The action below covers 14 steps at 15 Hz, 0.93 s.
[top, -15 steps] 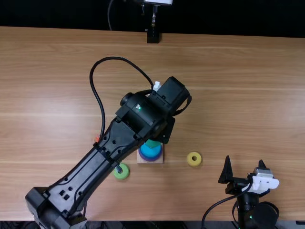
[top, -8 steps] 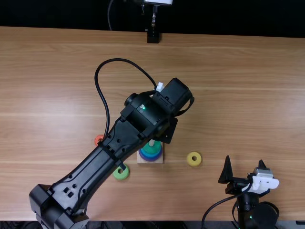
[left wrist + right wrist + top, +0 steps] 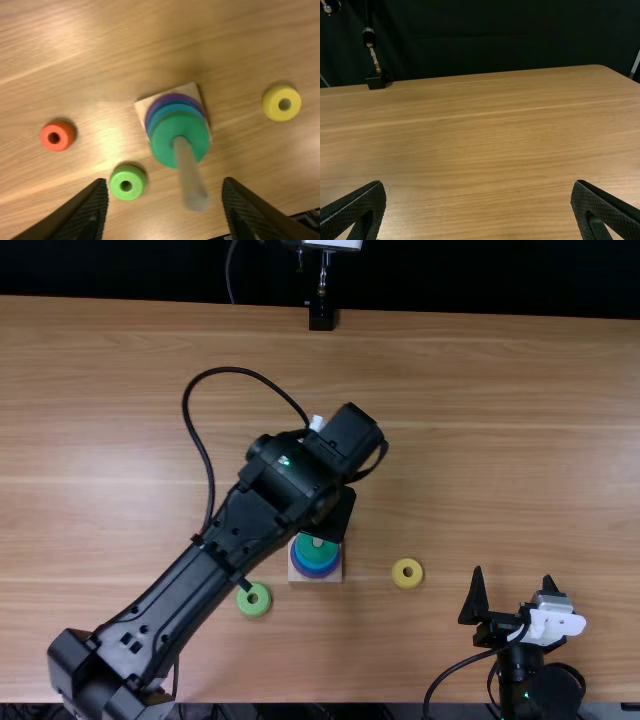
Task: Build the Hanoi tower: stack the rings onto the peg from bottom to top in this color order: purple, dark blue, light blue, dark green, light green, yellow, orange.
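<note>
Here, near the slightly open left claw (image 3: 334,516): the upright peg (image 3: 188,167), dark green ring (image 3: 163,142) uppermost.

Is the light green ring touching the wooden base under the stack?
Apart: the top view shows bare wood between the light green ring and the base.

Base (image 3: 189,90) stands on table (image 3: 480,440), stacked rings (image 3: 162,145) around its peg (image 3: 187,170). One loose ring (image 3: 407,583) lies right; second ring (image 3: 254,609) lies left, slightly before it; third ring (image 3: 57,145), farther left, behind the second.
</note>
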### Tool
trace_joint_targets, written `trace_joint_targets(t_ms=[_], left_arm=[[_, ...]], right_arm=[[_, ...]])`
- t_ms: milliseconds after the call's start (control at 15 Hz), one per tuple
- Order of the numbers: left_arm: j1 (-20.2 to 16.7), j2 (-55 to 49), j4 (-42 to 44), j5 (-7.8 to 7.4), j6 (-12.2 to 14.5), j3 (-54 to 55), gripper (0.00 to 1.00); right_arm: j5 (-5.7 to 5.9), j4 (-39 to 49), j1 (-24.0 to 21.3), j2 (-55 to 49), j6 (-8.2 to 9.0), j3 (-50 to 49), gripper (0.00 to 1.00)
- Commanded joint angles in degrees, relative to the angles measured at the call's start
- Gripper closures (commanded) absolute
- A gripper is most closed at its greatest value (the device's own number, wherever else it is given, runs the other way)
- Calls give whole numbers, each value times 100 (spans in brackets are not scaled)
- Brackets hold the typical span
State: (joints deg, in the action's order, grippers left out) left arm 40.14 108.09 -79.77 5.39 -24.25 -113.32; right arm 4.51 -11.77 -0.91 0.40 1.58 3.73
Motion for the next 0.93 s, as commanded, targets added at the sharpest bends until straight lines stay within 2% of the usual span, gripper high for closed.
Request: trace_joint_targets(t_ms=[0,200,333,533,600,667,867], left_arm=[[-252,-553,45,62,-22,91,0],[-340,-1097,1174,273,20,811,0],[-349,-1634,1954,284,31,1848,0],[-367,-2389,2482,337,63,3342,0],[-472,-2548,2566,516,221,3606,0],[-578,-2662,2651,685,505,3782,0],[-595,-2846,2798,653,1328,4292,0]], right_arm=[[76,-348,-6,-40,21,-285,0],[76,-348,-6,-40,21,-285,0],[76,-348,-6,-40,21,-285,0],[76,-348,-6,-40,21,-285,0],[76,-348,-6,-40,21,-285,0],[76,-348,-6,-40,21,-285,0],[76,-348,-6,-40,21,-285,0]])
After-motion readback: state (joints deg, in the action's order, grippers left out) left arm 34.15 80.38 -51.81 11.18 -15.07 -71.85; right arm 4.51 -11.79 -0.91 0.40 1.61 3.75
